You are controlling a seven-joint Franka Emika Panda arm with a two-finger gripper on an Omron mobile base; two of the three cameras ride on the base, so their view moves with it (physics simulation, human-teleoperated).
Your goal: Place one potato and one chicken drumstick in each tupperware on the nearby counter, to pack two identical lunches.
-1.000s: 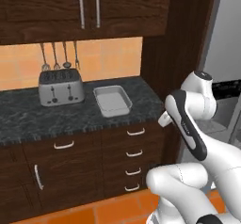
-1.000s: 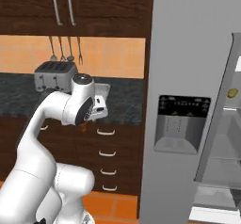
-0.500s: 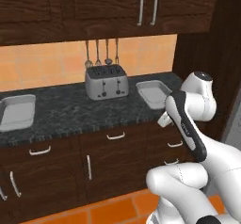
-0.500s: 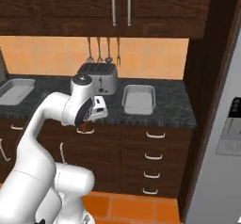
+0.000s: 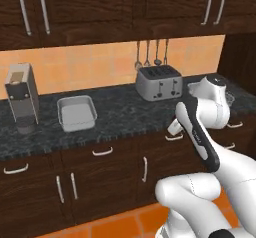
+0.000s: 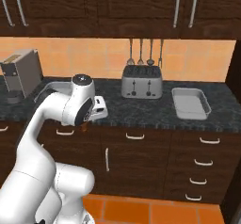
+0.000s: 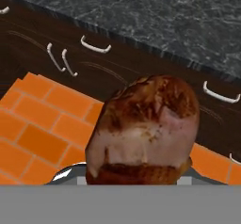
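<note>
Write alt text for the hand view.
A browned chicken drumstick looms close at the bottom, apparently held in the pincer. Beyond it lie dark wooden drawers with silver handles, the speckled dark counter along the top, and orange floor tiles.

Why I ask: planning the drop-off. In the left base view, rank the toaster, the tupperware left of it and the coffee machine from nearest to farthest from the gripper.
1. toaster, just behind the gripper, which holds the chicken drumstick.
2. tupperware, further left, mid-counter.
3. coffee machine, at the far left end.
</note>
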